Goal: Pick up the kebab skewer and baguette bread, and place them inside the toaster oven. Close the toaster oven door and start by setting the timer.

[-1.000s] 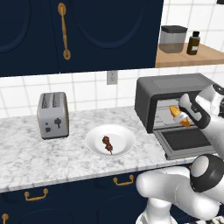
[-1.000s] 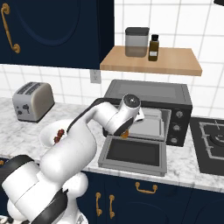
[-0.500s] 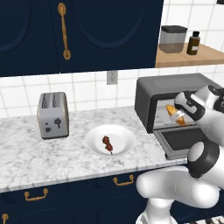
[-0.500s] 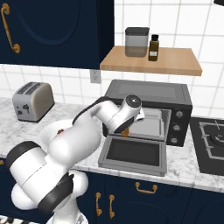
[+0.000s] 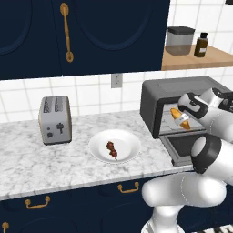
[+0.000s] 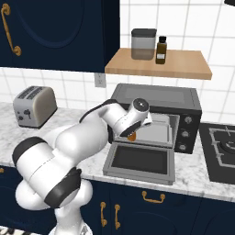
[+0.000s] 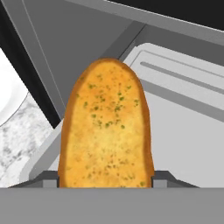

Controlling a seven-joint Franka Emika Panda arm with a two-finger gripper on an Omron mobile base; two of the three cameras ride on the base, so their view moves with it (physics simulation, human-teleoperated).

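Observation:
The toaster oven (image 5: 182, 88) (image 6: 156, 94) stands at the right of the counter with its door (image 5: 179, 144) (image 6: 140, 160) dropped open and flat. My gripper (image 5: 183, 116) (image 7: 105, 180) is shut on the baguette bread (image 5: 179, 119) (image 6: 132, 136) (image 7: 107, 131) and holds it at the left side of the oven's mouth, above the door. In the hand view the golden loaf points toward the light grey tray inside. The kebab skewer (image 5: 112, 149) lies on a white plate (image 5: 98, 145) at mid-counter, left of the oven.
A silver two-slot toaster (image 5: 54, 119) (image 6: 34, 106) stands at the counter's left. A wooden shelf (image 6: 183, 69) above the oven carries a canister (image 6: 143, 44) and a dark bottle (image 6: 160, 49). A stove burner (image 6: 225, 151) lies right of the oven.
The hand with the baguette has shifted a little at the oven mouth while the arm's elbow swung. The grip on the loaf is the same; skewer and plate have not moved.

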